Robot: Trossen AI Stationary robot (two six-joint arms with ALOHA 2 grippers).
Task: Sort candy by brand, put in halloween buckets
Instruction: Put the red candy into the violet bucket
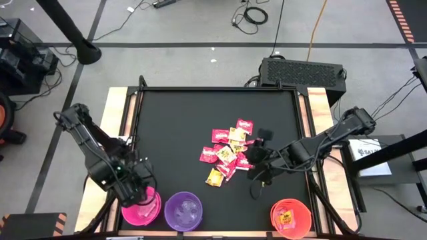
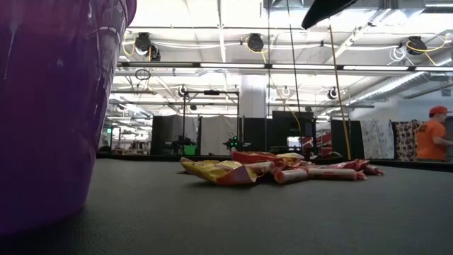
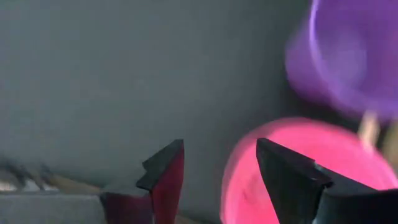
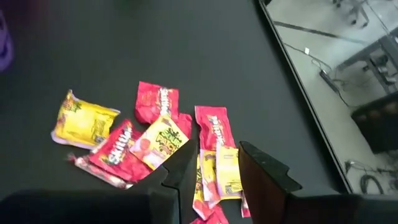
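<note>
Candy pile (image 1: 229, 152): red, yellow packets, table centre. Pink bucket (image 1: 143, 207) near-left, purple bucket (image 1: 183, 211) beside it, orange bucket (image 1: 291, 217) near-right w/ one yellow packet (image 1: 287, 217) inside. Left gripper (image 3: 217, 171) over pink bucket, fingers apart, nothing held. Right gripper (image 4: 214, 168) above pile's right edge, fingers part-open, empty.
</note>
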